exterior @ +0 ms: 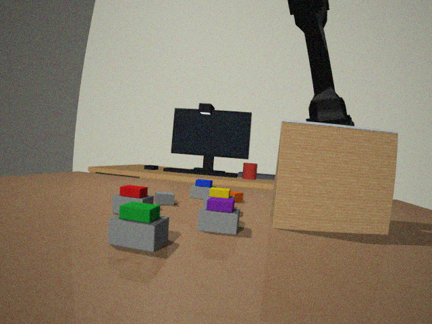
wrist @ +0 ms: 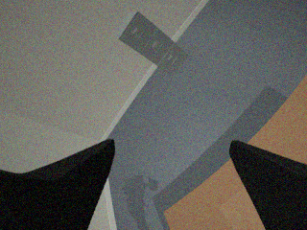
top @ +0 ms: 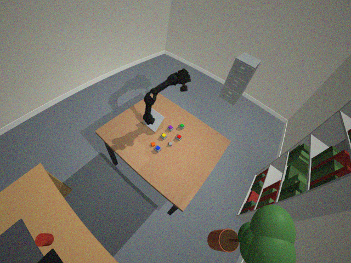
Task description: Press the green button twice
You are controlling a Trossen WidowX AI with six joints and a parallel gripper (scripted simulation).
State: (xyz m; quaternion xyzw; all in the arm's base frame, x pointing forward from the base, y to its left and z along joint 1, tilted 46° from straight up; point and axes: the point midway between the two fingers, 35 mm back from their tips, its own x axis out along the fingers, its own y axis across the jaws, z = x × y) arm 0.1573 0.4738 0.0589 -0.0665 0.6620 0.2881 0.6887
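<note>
The green button [top: 181, 125] [exterior: 138, 212] sits on a grey base on the table, its cap standing raised. It is the nearest button in the exterior view and is not in the wrist view. My gripper [wrist: 174, 147] is open with nothing between its fingers. The arm is raised and reaches out high past the table's edge, with its end well clear of the green button; the exterior view cuts off the arm's upper part. The wrist view shows floor, wall and a table edge beyond the fingertips.
Near the green button stand the purple button [top: 170, 127] [exterior: 220, 204] and the red button [top: 179, 137] [exterior: 133, 191]. Farther off are the yellow button [top: 163, 135] [exterior: 219, 192], the blue button [top: 157, 148] [exterior: 203, 183], an orange block [top: 153, 144] [exterior: 238, 196] and a grey block [top: 170, 143] [exterior: 165, 198].
</note>
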